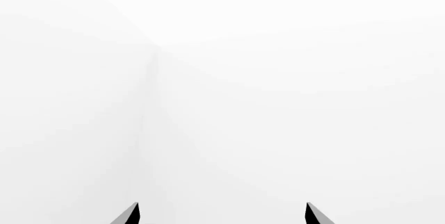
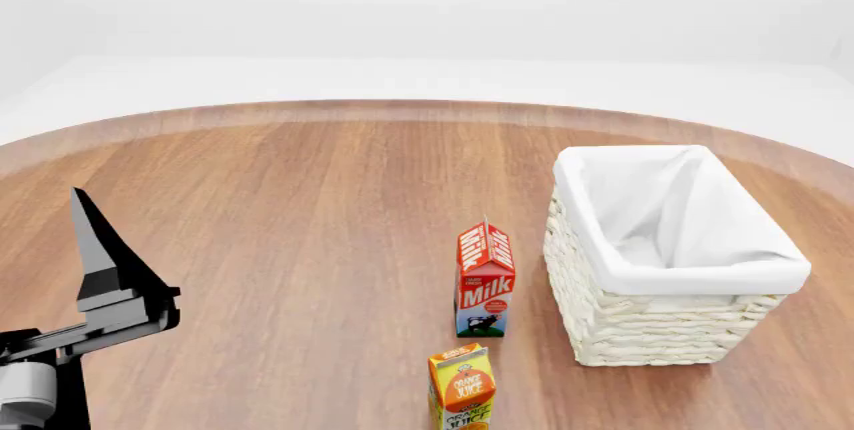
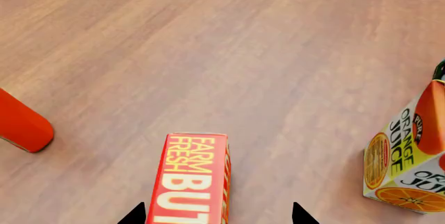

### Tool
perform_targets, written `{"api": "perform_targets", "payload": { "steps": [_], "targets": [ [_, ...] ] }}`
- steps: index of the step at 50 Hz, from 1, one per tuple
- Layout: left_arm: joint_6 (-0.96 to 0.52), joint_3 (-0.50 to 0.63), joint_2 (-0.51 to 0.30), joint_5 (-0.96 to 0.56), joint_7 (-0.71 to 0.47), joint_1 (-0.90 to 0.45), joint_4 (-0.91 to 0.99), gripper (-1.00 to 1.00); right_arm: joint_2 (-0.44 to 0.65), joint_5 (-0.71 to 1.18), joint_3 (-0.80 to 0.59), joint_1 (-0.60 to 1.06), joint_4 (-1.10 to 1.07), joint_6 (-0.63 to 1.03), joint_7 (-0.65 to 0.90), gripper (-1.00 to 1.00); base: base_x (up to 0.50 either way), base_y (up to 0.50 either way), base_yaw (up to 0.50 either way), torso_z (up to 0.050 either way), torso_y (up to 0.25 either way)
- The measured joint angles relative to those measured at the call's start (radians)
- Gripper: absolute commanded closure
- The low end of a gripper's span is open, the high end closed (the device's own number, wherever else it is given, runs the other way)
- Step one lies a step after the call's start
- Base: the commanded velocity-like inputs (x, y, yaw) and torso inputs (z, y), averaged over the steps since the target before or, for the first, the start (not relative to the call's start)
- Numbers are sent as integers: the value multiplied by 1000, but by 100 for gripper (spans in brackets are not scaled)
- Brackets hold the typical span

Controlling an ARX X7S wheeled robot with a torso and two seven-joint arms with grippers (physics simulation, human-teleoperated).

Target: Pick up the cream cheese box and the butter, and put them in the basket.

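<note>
My right gripper point(image 3: 219, 219) hangs spread over the butter point(image 3: 193, 177), which lies flat on the wood between the fingertips, long axis running straight away from the jaws. The basket point(image 2: 627, 335) sits toward the counter's right edge. My left gripper point(image 1: 222, 214), released and empty, faces blank white.

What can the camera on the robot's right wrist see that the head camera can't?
Only the right wrist view shows the butter, lying between the open right gripper tips, and a red-orange rounded object cut off at the picture's edge. Only the head view shows the basket, the milk carton and the left gripper. Both show the orange juice carton and the wooden table. The cream cheese box appears in neither.
</note>
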Motion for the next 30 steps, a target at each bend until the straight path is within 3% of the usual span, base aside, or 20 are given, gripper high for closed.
{"api": "perform_targets", "payload": {
  "steps": [30],
  "targets": [
    [10, -22, -9, -15, -9, 10, -9, -100, -30, 104, 62, -42, 121, -59, 12, -100, 0, 0, 0, 0, 0]
  ]
}}
